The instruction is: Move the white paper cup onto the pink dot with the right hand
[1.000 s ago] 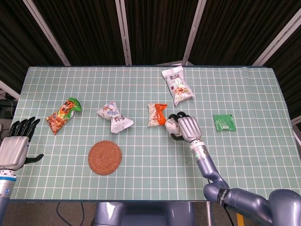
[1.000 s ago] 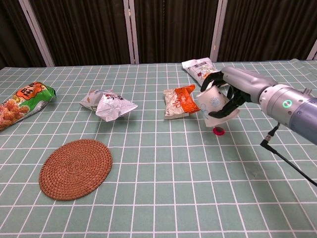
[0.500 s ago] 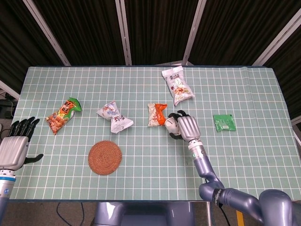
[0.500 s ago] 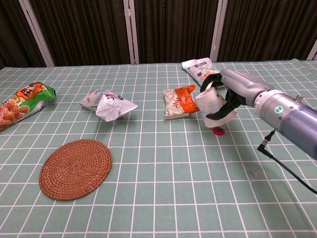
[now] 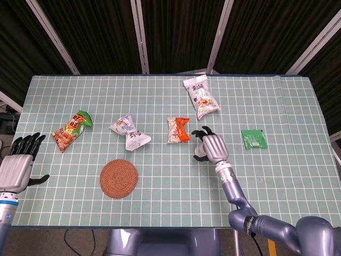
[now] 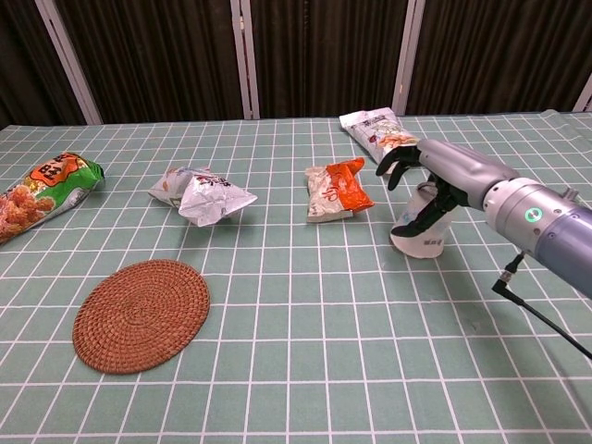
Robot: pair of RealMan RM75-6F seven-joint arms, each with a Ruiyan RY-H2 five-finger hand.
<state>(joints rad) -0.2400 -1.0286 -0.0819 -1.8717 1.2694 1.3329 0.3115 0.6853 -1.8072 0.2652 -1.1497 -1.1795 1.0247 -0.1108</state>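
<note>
The white paper cup stands mouth down on the table right of centre, and in the head view a good part of the cup shows beside the hand. The pink dot is hidden; the cup covers the spot where it lay. My right hand hovers over the cup with its fingers spread up and away, while the thumb lies along the cup's side. From above, the right hand covers only part of the cup. My left hand hangs open and empty off the table's left edge.
An orange-and-white snack bag lies just left of the cup, and a white bag lies behind it. A crumpled silver bag, a woven coaster and a green-orange bag lie further left. A green packet lies to the right.
The right hand lowered the tilted cup onto the pink dot, set it mouth down, and spread its fingers off it. The left hand stayed still.
</note>
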